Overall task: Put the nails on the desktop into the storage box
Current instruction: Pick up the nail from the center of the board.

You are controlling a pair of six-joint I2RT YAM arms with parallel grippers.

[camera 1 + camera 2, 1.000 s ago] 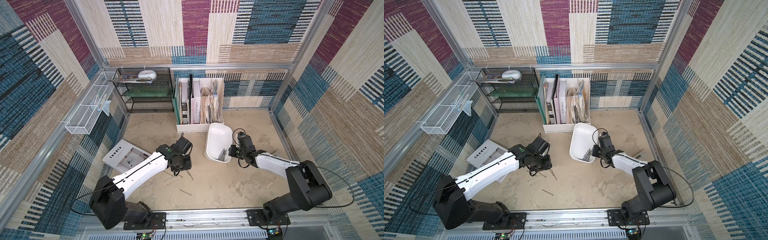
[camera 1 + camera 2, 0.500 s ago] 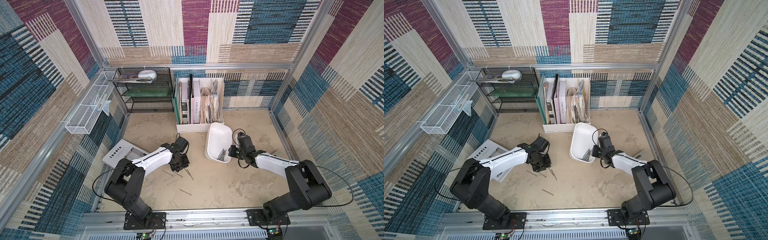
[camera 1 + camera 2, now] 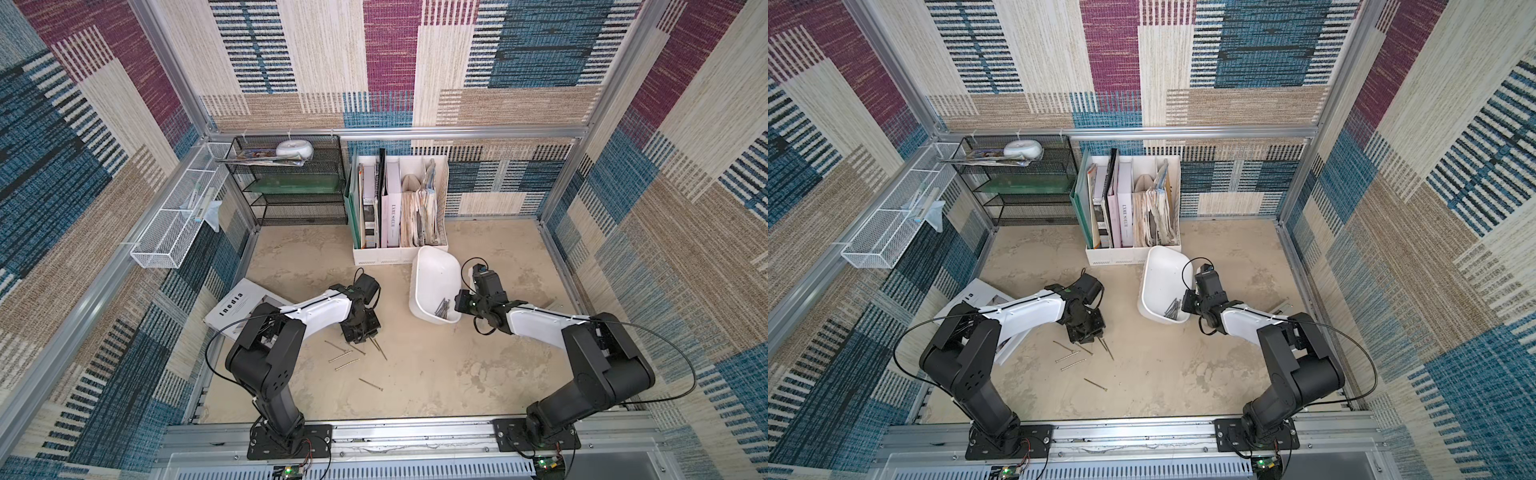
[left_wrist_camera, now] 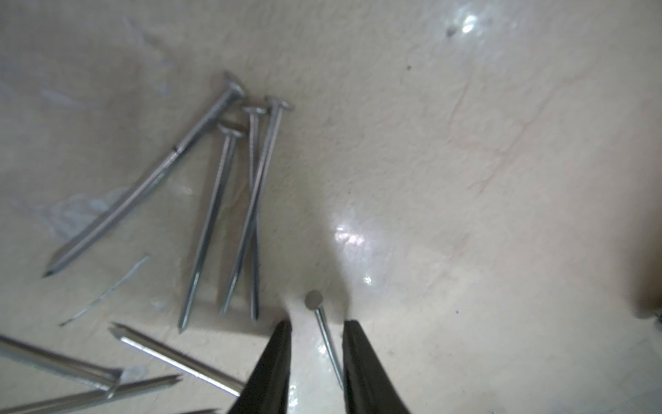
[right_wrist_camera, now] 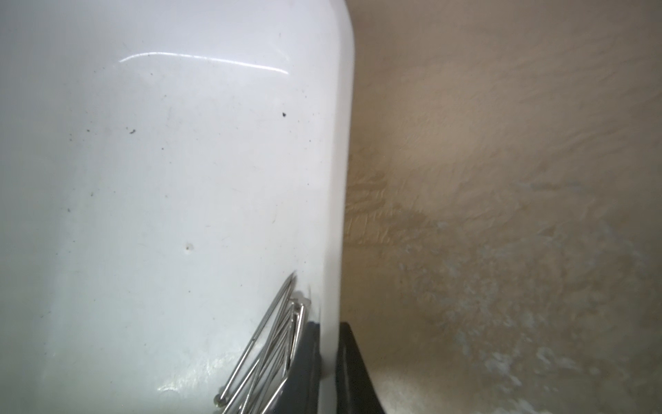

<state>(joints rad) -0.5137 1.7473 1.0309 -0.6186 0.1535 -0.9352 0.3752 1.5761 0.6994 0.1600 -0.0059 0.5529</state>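
Observation:
Several grey nails (image 3: pixel 347 364) lie loose on the beige desktop (image 3: pixel 436 365), in both top views just in front of my left gripper (image 3: pixel 360 334). In the left wrist view that gripper (image 4: pixel 315 326) points down at the desktop, open, with one thin nail (image 4: pixel 324 329) lying between its black fingers (image 4: pixel 283 358). A fan of nails (image 4: pixel 229 200) lies beside it. The white storage box (image 3: pixel 434 274) stands tilted, with a bunch of nails (image 3: pixel 441 308) in its near corner. My right gripper (image 5: pixel 327 326) is shut on the box's wall (image 5: pixel 333 179), one finger inside, one outside.
A white file holder (image 3: pixel 399 208) full of papers stands just behind the box. A black mesh shelf (image 3: pixel 291 187) is at the back left and a white wire basket (image 3: pixel 174 224) hangs on the left wall. A magazine (image 3: pixel 237 305) lies under my left arm.
My left arm has folded lower and brought its gripper down to the desktop among the nails, with its jaws narrowing. The right arm and the box have moved slightly to the left.

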